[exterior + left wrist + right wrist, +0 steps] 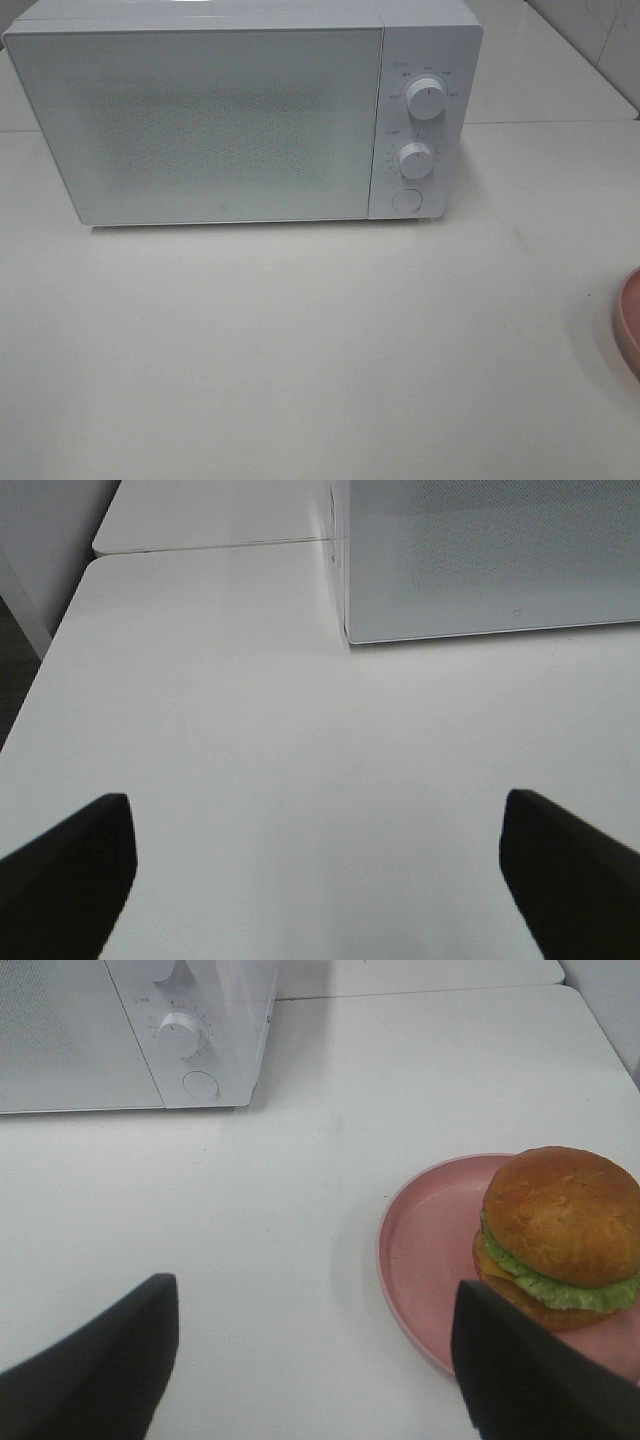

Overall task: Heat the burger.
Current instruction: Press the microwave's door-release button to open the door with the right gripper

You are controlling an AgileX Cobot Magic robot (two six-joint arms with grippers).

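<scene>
Left wrist view is showing the left pincer (315,880) gaping wide over the tabletop (250,700); the right pincer (315,1370) is likewise spreading wide, holding nothing. The burger (560,1235) is sitting on the pink plate (392,1260), its glossy golden-brown bun topping green lettuce. It is probably soft, light and loosely stacked, so gently pinching the bun's sides seems wisest.

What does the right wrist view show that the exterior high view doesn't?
Only right wrist: the tall golden-bun burger and the open right gripper. Only exterior high: the whole closed front of the white box microwave. Both: its lower round dial, round button, the white table, and the flat round pink plate, only a rim sliver from above.
</scene>
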